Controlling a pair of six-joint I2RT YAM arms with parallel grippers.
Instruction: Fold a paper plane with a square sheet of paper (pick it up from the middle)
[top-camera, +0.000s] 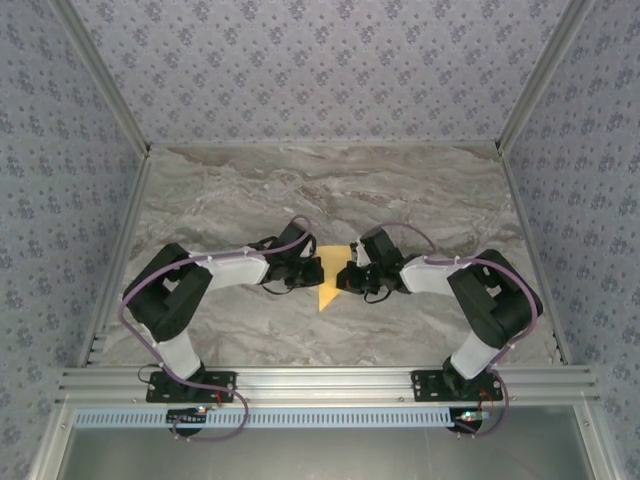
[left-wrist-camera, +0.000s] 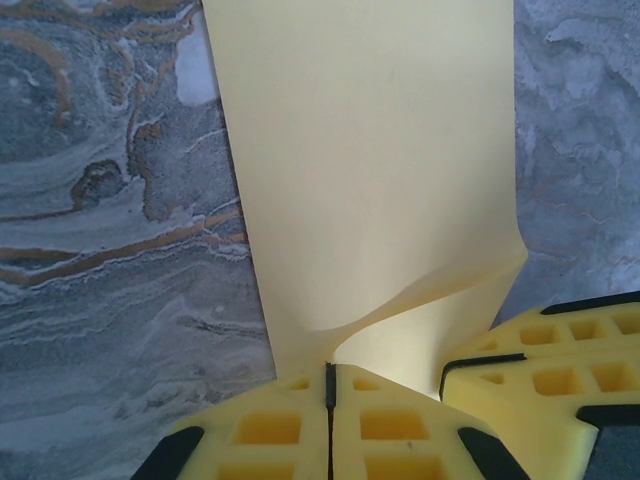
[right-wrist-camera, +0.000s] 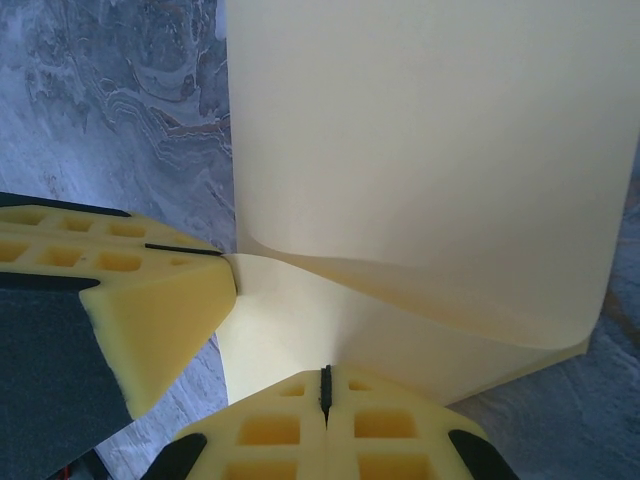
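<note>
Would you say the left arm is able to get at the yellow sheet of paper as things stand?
Very likely yes: the left tool is shut on an edge of the yellow sheet of paper, with the right tool pinching the sheet close beside it.

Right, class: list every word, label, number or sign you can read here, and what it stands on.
None can be read.
The sheet of paper is blank, the left gripper and right gripper carry no markings, the wallpaper shows only a flower pattern.
Nothing on the arm bases is legible.
</note>
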